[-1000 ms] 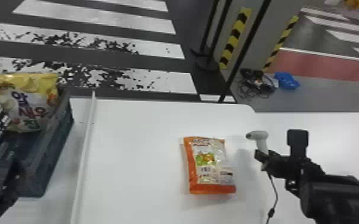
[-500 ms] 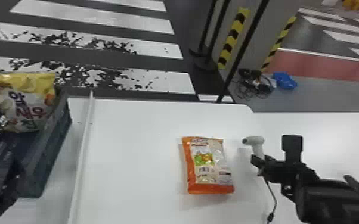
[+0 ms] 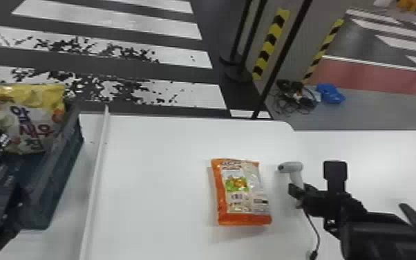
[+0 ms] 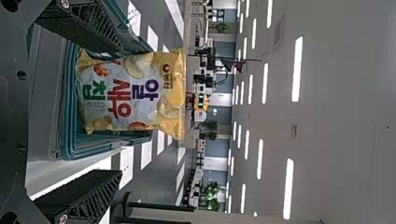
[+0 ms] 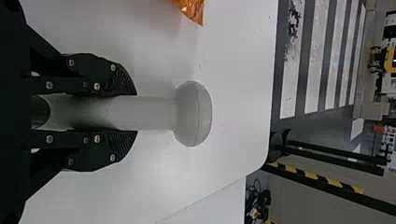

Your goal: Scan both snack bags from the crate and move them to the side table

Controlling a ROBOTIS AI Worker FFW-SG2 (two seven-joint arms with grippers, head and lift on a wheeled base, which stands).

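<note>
Right gripper is closed around the scanner's handle on my feed, while the left gripper has its fingers spread wide, with the yellow snack bag showing between them in its wrist view. Biggest of all is the white worktop, crossed near to far by a raised strip. To the strip's left I see the dark crate, and the yellow bag stands in it near its far right corner, long axis upright, top end above the rim, printed front turned toward me. Right of the strip, the orange snack bag lies flat on the worktop, its long axis running near to far, the far end angled slightly left. Just right of it I have the light grey scanner, its nose pointing left; in the wrist view its handle runs lengthwise out between the right gripper fingers, with the rounded head beyond the tips. Smallest, a thin dark cord trails below the scanner toward the near side.
</note>
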